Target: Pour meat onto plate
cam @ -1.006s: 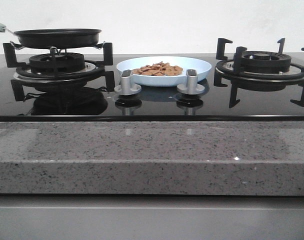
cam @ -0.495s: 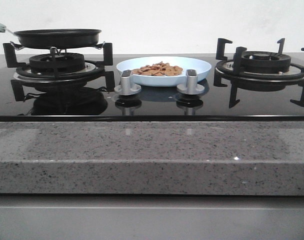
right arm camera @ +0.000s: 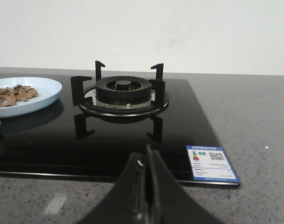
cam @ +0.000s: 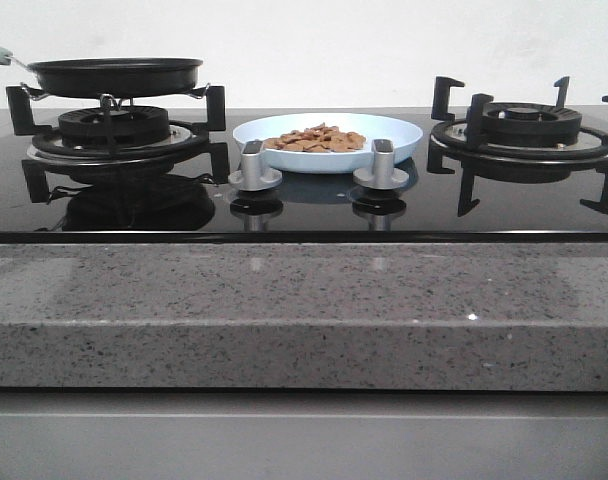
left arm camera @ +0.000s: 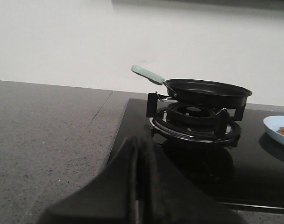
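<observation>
The meat [cam: 318, 138] lies as a loose reddish-brown pile in the pale-blue plate [cam: 399, 133], which sits on the hob's glass between the two burners. The plate's edge also shows in the left wrist view [left arm camera: 275, 129] and the plate with meat [right arm camera: 13, 95] in the right wrist view [right arm camera: 44, 91]. The black frying pan [cam: 114, 75] with a pale-green handle [left arm camera: 147, 74] rests on the left burner. My left gripper [left arm camera: 141, 142] is shut and empty, well short of the pan. My right gripper [right arm camera: 145, 156] is shut and empty near the hob's front right corner. Neither gripper shows in the front view.
The right burner [cam: 524, 125] stands bare, with black pan supports. Two silver knobs [cam: 255, 165] [cam: 381, 165] stand in front of the plate. A blue and white label [right arm camera: 210, 163] sits on the glass corner. A speckled grey stone counter [cam: 304, 310] surrounds the hob.
</observation>
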`<control>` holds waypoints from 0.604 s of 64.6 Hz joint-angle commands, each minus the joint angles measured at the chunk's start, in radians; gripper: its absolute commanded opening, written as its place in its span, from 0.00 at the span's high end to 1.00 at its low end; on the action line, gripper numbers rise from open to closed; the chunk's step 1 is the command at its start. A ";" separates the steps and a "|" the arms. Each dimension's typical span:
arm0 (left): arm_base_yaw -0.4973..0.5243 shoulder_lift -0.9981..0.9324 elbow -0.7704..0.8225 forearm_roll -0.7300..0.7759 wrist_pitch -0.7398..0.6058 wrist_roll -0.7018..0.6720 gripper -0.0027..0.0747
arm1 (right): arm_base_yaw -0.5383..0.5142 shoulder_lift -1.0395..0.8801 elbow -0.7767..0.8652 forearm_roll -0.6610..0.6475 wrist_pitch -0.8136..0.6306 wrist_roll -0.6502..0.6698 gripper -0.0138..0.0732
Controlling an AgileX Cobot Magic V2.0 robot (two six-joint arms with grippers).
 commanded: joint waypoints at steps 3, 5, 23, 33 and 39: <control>-0.006 -0.017 0.006 -0.008 -0.078 0.000 0.99 | -0.008 -0.017 -0.005 -0.023 -0.119 0.009 0.92; -0.006 -0.017 0.006 -0.008 -0.078 0.000 0.99 | -0.008 -0.017 -0.005 -0.023 -0.119 0.009 0.92; -0.006 -0.017 0.006 -0.008 -0.078 0.000 0.99 | -0.008 -0.017 -0.005 -0.030 -0.116 0.009 0.92; -0.006 -0.017 0.006 -0.008 -0.078 0.000 0.99 | -0.008 -0.017 -0.005 -0.030 -0.115 0.009 0.92; -0.006 -0.017 0.006 -0.008 -0.078 0.000 0.99 | -0.008 -0.017 -0.005 -0.030 -0.115 0.009 0.92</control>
